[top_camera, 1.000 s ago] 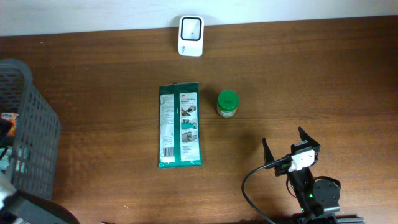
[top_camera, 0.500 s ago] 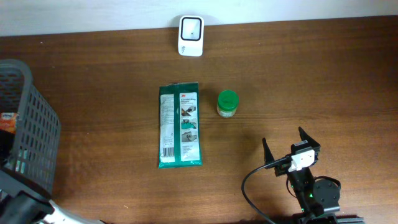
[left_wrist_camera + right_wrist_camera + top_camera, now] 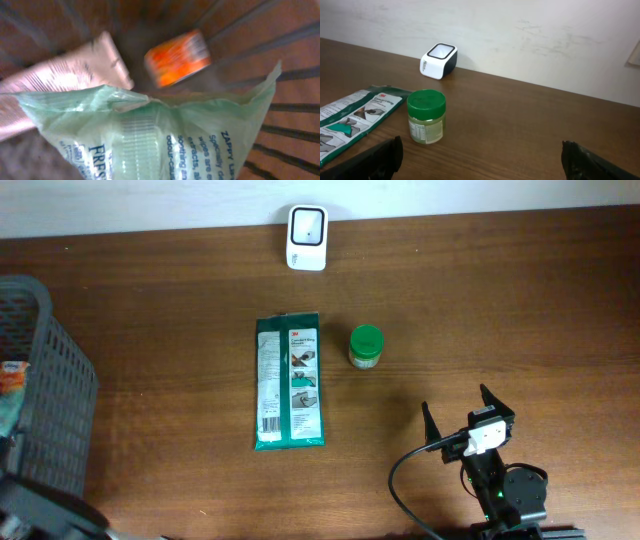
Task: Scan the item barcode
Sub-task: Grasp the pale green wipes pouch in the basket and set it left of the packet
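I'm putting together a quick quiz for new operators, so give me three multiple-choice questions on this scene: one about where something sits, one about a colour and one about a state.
1. Where does the barcode scanner stand?
A. At the far edge of the table, by the wall
B. At the near edge
C. Hanging from an arm

2. What colour is the lid of the small jar?
A. Red
B. Green
C. White

3. How is the right gripper?
A. Shut on the small jar
B. Shut on nothing
C. Open, holding nothing

Answers:
1 A: it stands against the wall, beyond the green 3M packet.
2 B: the overhead and right wrist views both show a green lid.
3 C: the right wrist view shows its fingers wide apart with only bare wood between them.
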